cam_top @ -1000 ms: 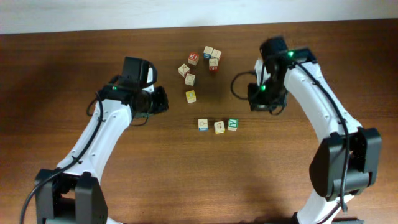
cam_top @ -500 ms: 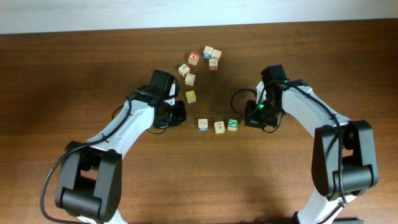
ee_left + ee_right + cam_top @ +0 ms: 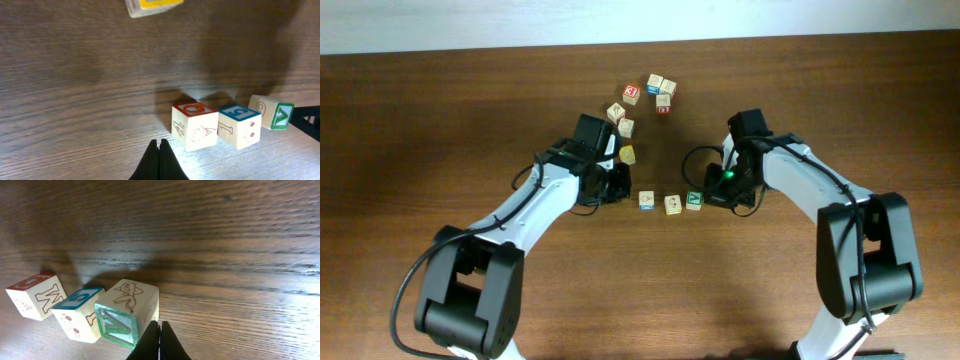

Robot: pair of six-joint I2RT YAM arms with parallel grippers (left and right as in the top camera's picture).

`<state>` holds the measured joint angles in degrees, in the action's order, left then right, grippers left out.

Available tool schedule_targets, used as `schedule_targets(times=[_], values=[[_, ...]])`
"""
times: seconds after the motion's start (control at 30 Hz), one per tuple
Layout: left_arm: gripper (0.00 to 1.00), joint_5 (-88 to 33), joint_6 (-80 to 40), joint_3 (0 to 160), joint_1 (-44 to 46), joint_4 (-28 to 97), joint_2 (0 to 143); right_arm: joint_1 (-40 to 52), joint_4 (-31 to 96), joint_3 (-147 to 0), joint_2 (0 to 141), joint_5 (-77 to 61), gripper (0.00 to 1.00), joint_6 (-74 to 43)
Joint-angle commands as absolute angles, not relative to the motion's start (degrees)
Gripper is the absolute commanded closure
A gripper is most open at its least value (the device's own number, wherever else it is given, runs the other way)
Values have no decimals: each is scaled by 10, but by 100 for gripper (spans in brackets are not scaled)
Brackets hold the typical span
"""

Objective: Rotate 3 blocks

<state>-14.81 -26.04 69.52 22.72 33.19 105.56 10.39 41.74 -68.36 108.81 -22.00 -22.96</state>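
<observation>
Now, three blocks [image 3: 672, 204] in a left-right row, green-faced block [image 3: 693, 200] rightmost.

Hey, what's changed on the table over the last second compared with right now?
The left gripper and the right gripper both swung inward to the row of three blocks. Each is now shut and holds nothing. The left one is just short of one end, and the right one is beside the green-faced block at the other. The blocks and the other cubes have not moved.

Right gripper [image 3: 159, 327] pinched closed just beside the green-faced block [image 3: 129, 311].
You see a tight row: red-topped block [image 3: 35, 296], teal-topped block [image 3: 80, 314], then the green-faced one nearest the fingertips.
</observation>
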Motion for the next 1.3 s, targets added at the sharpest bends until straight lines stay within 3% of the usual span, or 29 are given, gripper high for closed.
schedule_targets(times=[0.0, 0.43, 1.27], values=[[100, -150, -279, 693, 240, 335, 1062, 105, 416, -680, 1082, -218, 95, -234], [100, -144, -315, 694, 262, 333, 1095, 117, 411, -680, 1089, -256, 95, -137], [100, -166, -314, 694, 283, 304, 1096, 136, 397, -681, 1091, -294, 95, -108]])
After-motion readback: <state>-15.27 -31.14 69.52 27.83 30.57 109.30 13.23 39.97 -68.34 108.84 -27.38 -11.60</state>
